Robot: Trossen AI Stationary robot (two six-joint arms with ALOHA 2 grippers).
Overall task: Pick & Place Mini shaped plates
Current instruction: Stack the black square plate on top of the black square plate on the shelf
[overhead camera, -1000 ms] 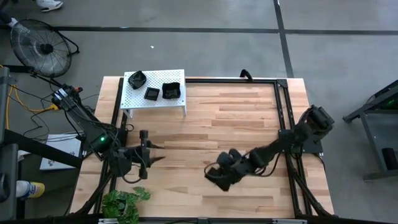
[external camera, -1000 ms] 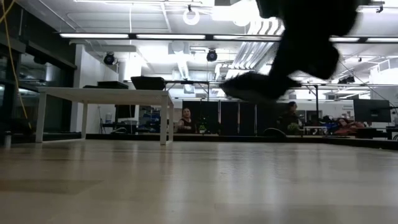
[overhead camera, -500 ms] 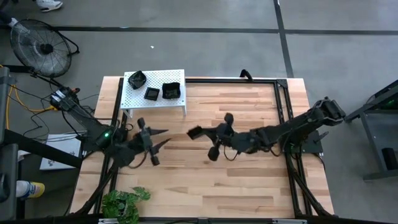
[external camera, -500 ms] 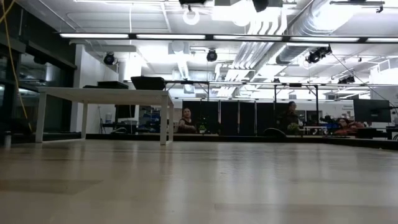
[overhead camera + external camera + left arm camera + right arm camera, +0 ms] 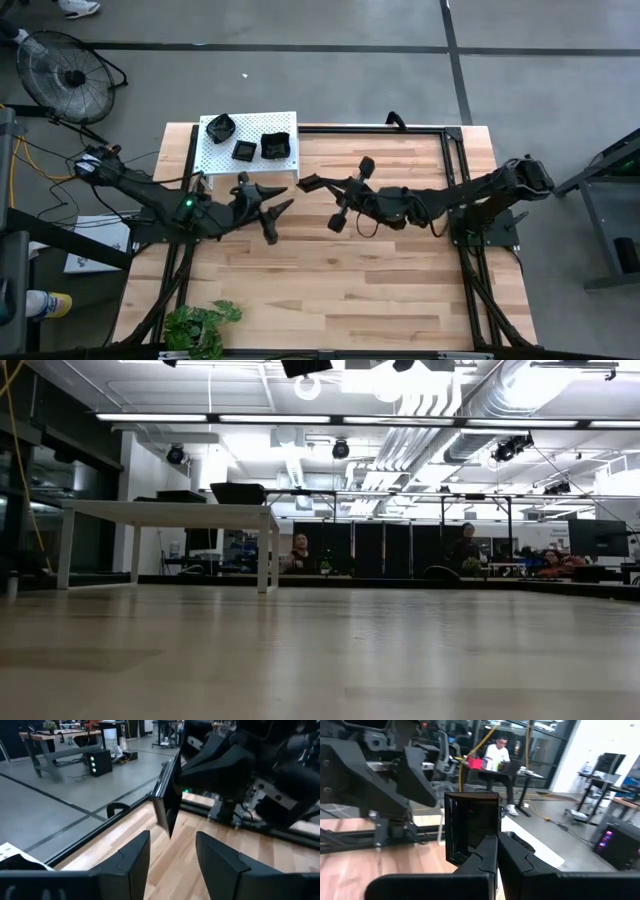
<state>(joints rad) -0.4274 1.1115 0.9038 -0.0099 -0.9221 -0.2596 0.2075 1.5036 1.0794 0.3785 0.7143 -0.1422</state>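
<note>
A square glossy black mini plate point(image 5: 470, 827) stands on edge in the air above the table's middle, with my right gripper point(image 5: 496, 851) shut on it. In the high view the plate point(image 5: 307, 182) hangs between my right gripper point(image 5: 322, 186) and my open left gripper point(image 5: 280, 198). The left wrist view shows the plate point(image 5: 167, 805) edge-on just beyond my left gripper point(image 5: 172, 860), whose fingers are empty. Three more black plates point(image 5: 275, 146) rest flat on the white perforated shelf point(image 5: 215, 160) at the far left. My right gripper pinches the square plate by its rim point(image 5: 487, 842) at one side, between its two fingers. The fingers come level from the table's right. The plate stands upright on edge, its hollow side turned sideways, lifted clear of the table.
The white shelf point(image 5: 165, 510) stands on legs at the table's far left corner. A black frame rail point(image 5: 455, 180) runs along the right side, a plant point(image 5: 200, 325) sits at the near left corner. People sit in the room beyond.
My right gripper has risen from near the table's middle and gone toward the far left with the plate, rolling its wrist so the plate now stands on edge. My left gripper has swung toward the far side and the right, toward the plate, staying open.
</note>
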